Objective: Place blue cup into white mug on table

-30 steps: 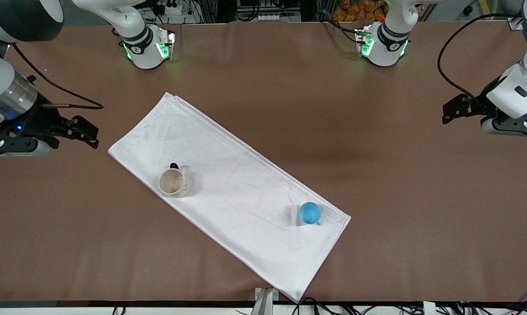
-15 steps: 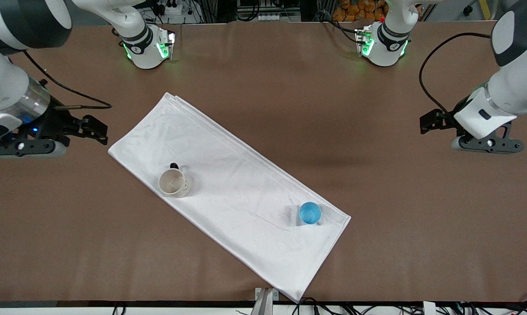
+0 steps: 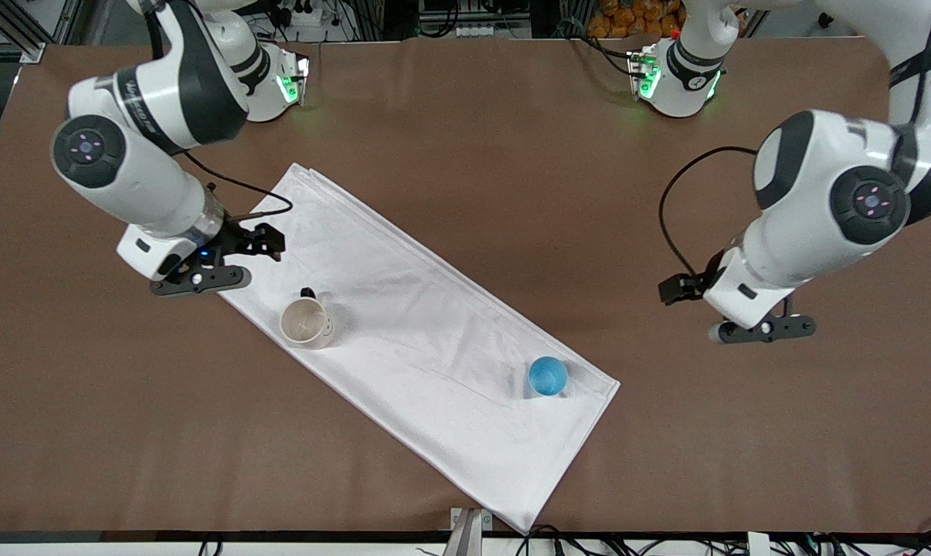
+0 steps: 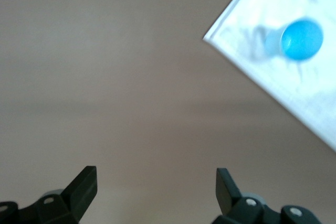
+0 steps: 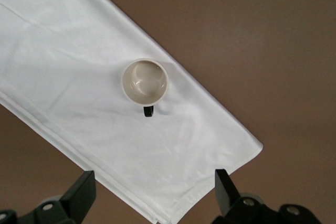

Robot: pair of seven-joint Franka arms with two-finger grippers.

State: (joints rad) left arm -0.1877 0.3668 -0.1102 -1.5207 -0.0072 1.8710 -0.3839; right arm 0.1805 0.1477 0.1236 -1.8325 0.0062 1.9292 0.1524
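Both grippers hang in the air with their fingers spread and nothing between them. Of the two, the right gripper (image 3: 268, 241) is over the corner of the white cloth (image 3: 403, 324) at the right arm's end of the table (image 3: 465, 139); in the front view it shows at about ten o'clock from the mug (image 3: 305, 322). Its wrist view has the two black fingertips (image 5: 84, 190) wide apart at the edge of the picture, with the mug (image 5: 145, 81) and the cloth (image 5: 79, 77) below them. Meanwhile the left gripper (image 3: 674, 289) is over bare table toward the left arm's end, at about two o'clock from the cup (image 3: 548, 376) in the front view. Its fingertips (image 4: 86, 182) are likewise wide apart in the left wrist view, over brown tabletop (image 4: 105, 77), with the cup (image 4: 301, 40) and a corner of the cloth (image 4: 294, 87) farther off. On the cloth, the mug stands upright, mouth up and cream inside, its small black handle pointing to twelve o'clock in the front view. Blue and upright as well, the cup stands on the same cloth near the corner at the left arm's end, well apart from the mug, at about four o'clock from it and nearer to the front camera. Lying diagonally across the middle of the table, the cloth is folded into a long strip.
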